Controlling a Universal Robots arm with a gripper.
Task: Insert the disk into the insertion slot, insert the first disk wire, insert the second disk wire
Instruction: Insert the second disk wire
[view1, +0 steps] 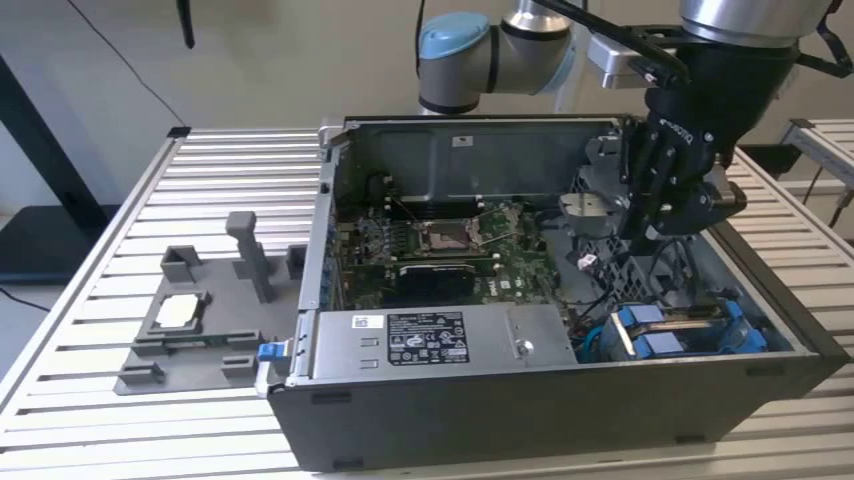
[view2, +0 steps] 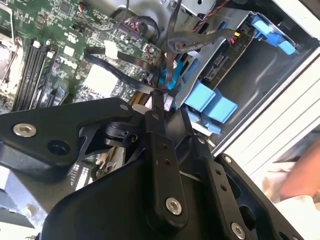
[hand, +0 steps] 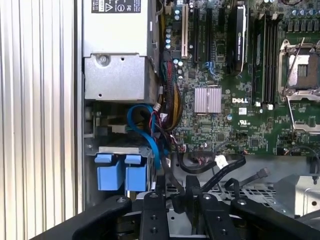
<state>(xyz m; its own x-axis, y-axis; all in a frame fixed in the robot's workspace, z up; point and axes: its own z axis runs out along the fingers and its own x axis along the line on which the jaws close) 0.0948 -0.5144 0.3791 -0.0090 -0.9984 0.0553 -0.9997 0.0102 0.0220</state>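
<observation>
The open computer case (view1: 534, 420) lies on the table. At its corner on the exterior view's right stands the insertion slot (view1: 738, 338), a grey cage. The disk (hand: 122, 172) sits in the cage, and its blue frame tabs (view2: 215, 102) stick out. My gripper (view1: 654, 238) hangs inside the case just behind the cage, over a tangle of cables. In both wrist views the fingertips (view2: 160, 100) (hand: 156, 187) are part open around the dark end of a disk wire (hand: 176, 197). A blue wire (hand: 145, 130) and black wires run to that same spot.
A silver power-supply box (view1: 427, 340) lies along the case's front wall. The green motherboard (view1: 427, 240) fills the case's middle. A grey fixture (view1: 200, 320) stands on the slatted table (view1: 107, 420) at the exterior view's left. Loose black cables (hand: 210, 162) cross beside the cage.
</observation>
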